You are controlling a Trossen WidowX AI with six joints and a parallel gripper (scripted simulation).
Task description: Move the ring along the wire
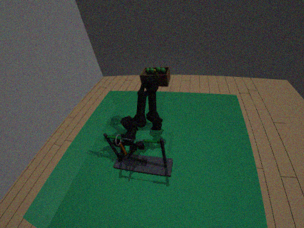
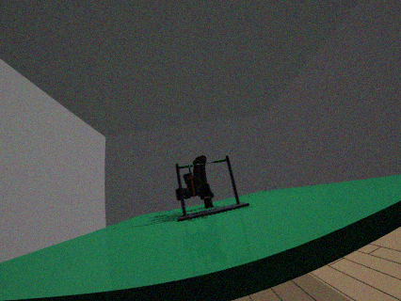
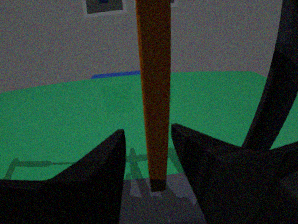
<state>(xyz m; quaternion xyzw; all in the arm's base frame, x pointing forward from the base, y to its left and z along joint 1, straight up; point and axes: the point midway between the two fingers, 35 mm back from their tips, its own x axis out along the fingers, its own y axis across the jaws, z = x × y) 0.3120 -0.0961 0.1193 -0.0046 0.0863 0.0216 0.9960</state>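
The orange handle (image 1: 122, 149) (image 2: 192, 186) (image 3: 154, 76) hangs under the ring (image 1: 118, 139), close to the left post (image 1: 110, 143) (image 2: 179, 185) of the wire frame. The ring sits on the green part of the wire there. My gripper (image 1: 131, 144) (image 2: 188, 189) (image 3: 148, 132) is partly open. Its two dark fingers stand on either side of the lower handle, with a gap showing on the left side in the wrist view. The other post (image 1: 163, 153) (image 2: 231, 178) (image 3: 276, 83) carries its own green wire part (image 1: 151, 142). The thin grey wire is too faint to make out.
The frame stands on a dark grey base plate (image 1: 146, 166) (image 2: 216, 210) (image 3: 160, 219) on the green mat (image 1: 207, 142). A brown crate (image 1: 155, 76) with green balls sits at the back, well behind the arm's base. Wooden floor (image 1: 278, 135) surrounds the mat.
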